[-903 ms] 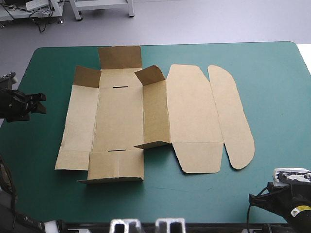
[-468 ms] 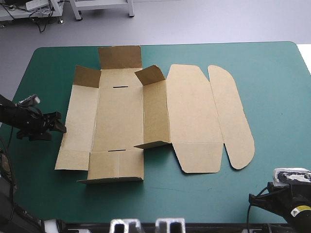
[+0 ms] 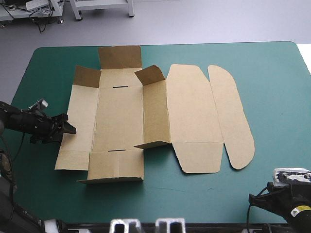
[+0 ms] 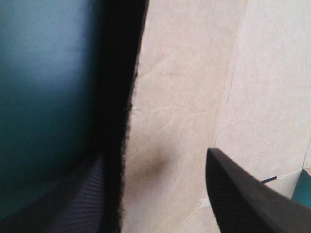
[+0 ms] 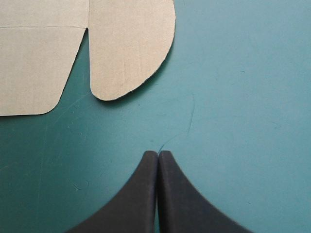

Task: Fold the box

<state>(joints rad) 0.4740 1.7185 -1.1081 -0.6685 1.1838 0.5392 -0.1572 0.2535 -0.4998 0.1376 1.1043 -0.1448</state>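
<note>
The brown box (image 3: 131,116) lies as a cut sheet on the teal-green cover, mostly flat. Its far flap (image 3: 120,57) and two corner flaps (image 3: 87,76) (image 3: 150,74) stand raised, and the lid panel (image 3: 192,109) and rounded flap (image 3: 233,121) lie flat to the right. My left gripper (image 3: 69,129) is open at the sheet's left edge. In the left wrist view that edge of the box (image 4: 184,97) runs between the gripper (image 4: 155,160): one finger (image 4: 243,194) is above the board, the other is in shadow beside it. My right gripper (image 5: 158,153) is shut and holds nothing, a short way from the rounded flap (image 5: 131,48), at the table's near right corner (image 3: 255,199).
Bare teal-green cover (image 3: 272,82) stretches right of the box and along the near edge (image 3: 194,204). The table's left edge is close behind the left arm (image 3: 19,121).
The left arm has swung in from the table's left edge and toward the near side, until its fingers reached the box's left panel. The right arm and the box have not moved.
</note>
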